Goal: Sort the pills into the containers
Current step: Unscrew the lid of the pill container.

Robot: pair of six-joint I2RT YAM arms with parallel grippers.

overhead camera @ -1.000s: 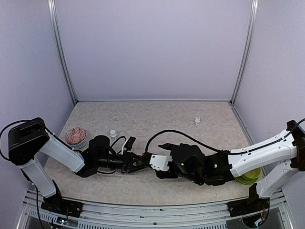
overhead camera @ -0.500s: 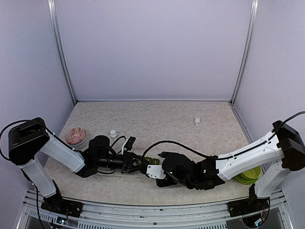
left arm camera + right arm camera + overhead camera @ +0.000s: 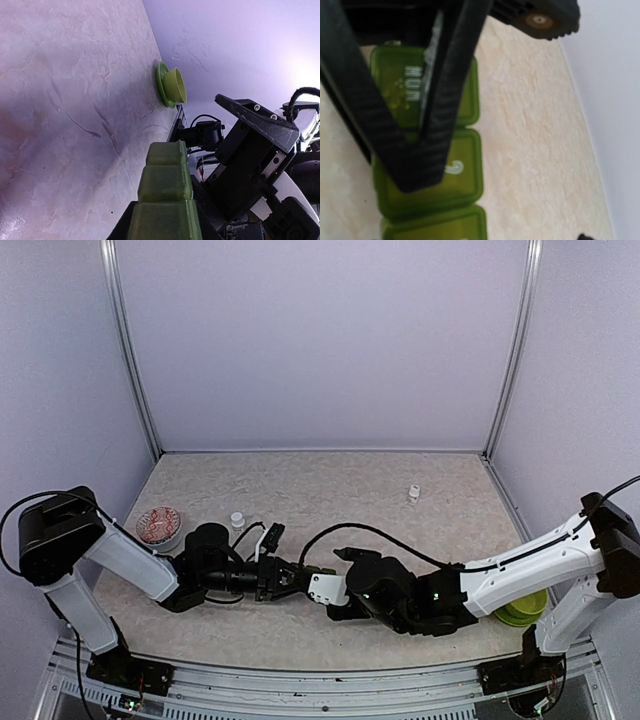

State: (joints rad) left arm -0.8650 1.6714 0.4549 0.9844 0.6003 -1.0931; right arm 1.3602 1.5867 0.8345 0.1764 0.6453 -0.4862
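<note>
Overhead view of a beige table (image 3: 330,475) with two robot arms reaching toward each other near its front middle. The sorting looks barely begun, judging from how things lie.

The left end effector (image 3: 288,577) is clamped on one end of a green pill organizer (image 3: 465,170) and holds it out toward the right arm. The right end effector (image 3: 412,180) is directly over the organizer. Its two black fingers stand wide open. The lids in the right wrist view appear to be down, and no pill shows in any compartment.

A green bowl (image 3: 522,610) sits far behind the right end effector, by that arm's base. A dish of red pills (image 3: 158,525) sits well behind the left end effector, beside that arm's elbow, and looks full. One small white bottle (image 3: 237,521) stands just beside the left wrist on its far side. A second white bottle (image 3: 413,494) stands well beyond the right end effector, toward the back wall. Opening a lid and moving every pill appear to be what is left.

Half a second earlier, the right end effector lay slightly nearer the front edge, and the organizer's green tip showed from above. Now the wrist sits over that tip and hides most of it. The left arm, dish, bowl and bottles are unchanged.
</note>
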